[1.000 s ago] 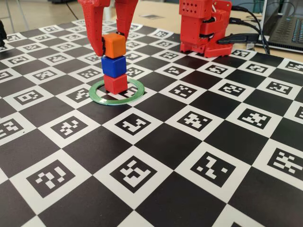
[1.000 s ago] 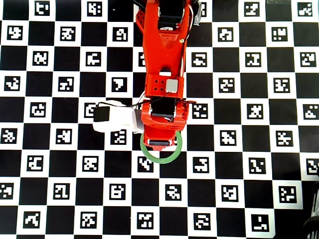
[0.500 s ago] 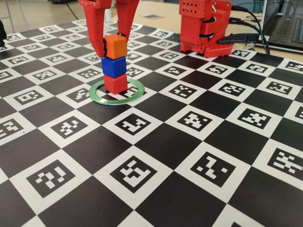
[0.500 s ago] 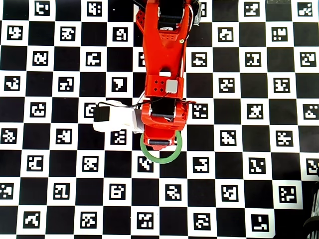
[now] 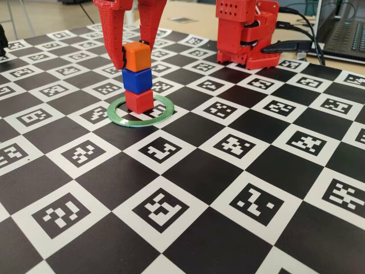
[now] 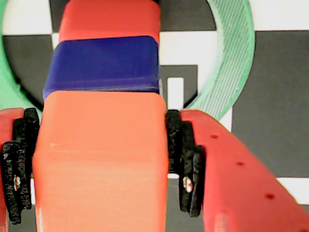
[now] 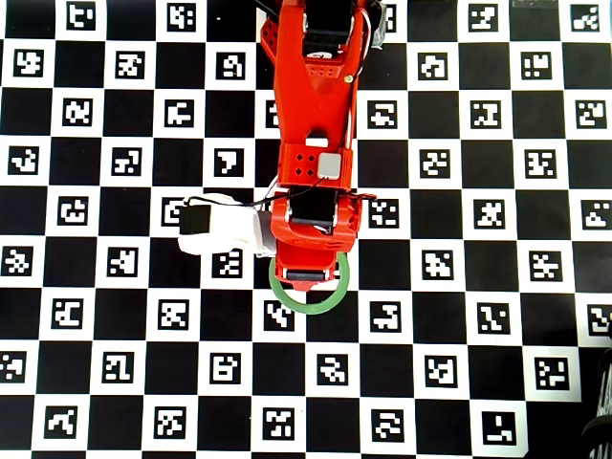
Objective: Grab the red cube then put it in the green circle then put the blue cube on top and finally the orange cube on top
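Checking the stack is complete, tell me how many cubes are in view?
3, stacked inside the green circle: red cube at the bottom, blue cube on it, orange cube on top, between the gripper fingers. No others visible.

No readable text; board bears marker patterns.

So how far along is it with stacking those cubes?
Nearly finished. The red cube sits inside the green ring, the blue cube is on it, and the orange cube is on top. The gripper has its pads against the orange cube. What's left: opening and pulling away without toppling the stack.
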You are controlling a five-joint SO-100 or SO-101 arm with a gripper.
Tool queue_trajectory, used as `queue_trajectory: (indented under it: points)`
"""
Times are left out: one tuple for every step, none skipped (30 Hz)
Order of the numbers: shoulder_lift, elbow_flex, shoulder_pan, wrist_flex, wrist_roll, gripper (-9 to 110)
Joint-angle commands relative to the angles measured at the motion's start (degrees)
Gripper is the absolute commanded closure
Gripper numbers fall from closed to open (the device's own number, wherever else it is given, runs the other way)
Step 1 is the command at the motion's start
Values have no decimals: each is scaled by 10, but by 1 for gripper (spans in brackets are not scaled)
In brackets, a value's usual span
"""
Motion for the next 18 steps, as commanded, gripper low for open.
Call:
queue_trajectory:
  points:
    - [11, -3, -9, -9, 5, 97]
    - [11, -3, -10, -10, 5, 97]
    - [11, -2, -11, -10, 6, 97]
    - [11, -1, -11, -11, 6, 97]
    - [11, 0, -11, -11, 6, 97]
    - [11, 1, -11, -11, 6, 97]
    - [11, 3, -11, -12, 6, 97]
    - [11, 4, -11, -13, 5, 97]
    - [11, 5, -11, -13, 4, 97]
    - [11, 6, -11, -13, 4, 97]
    - [11, 6, -11, -13, 4, 97]
    - [11, 6, -11, -13, 4, 97]
    - [11, 6, -11, -13, 4, 97]
    - [11, 5, -11, -12, 4, 97]
    - [11, 5, -11, -12, 4, 97]
    - [11, 4, -11, -11, 4, 97]
    - [11, 4, -11, -11, 4, 97]
    - [11, 3, -11, -11, 5, 97]
